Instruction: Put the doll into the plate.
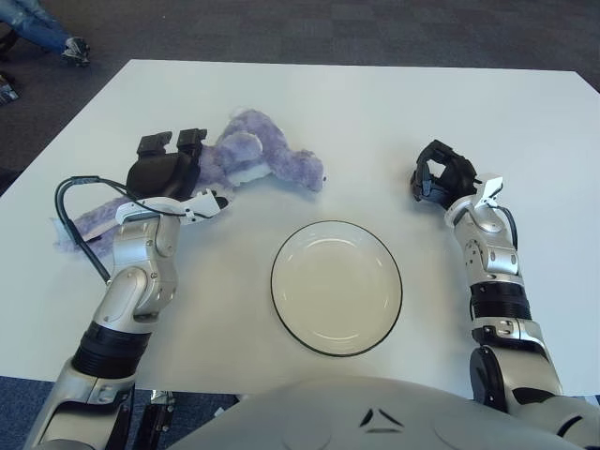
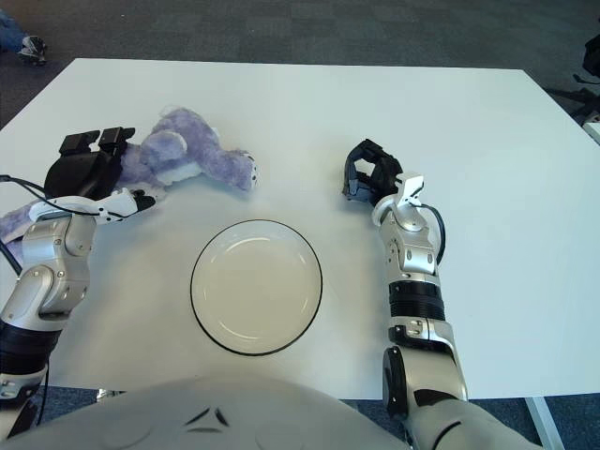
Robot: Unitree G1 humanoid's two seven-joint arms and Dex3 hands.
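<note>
Reaching in from the near side, the left hand sits right against the purple plush doll, fingers spread over its body and not closed on it yet. For a solid grab it probably should wrap the thick torso rather than a floppy limb (the tail trails off under the forearm). The right hand hovers curled and empty, right of the plate, which holds nothing; the doll lies beyond it, well apart.
</note>
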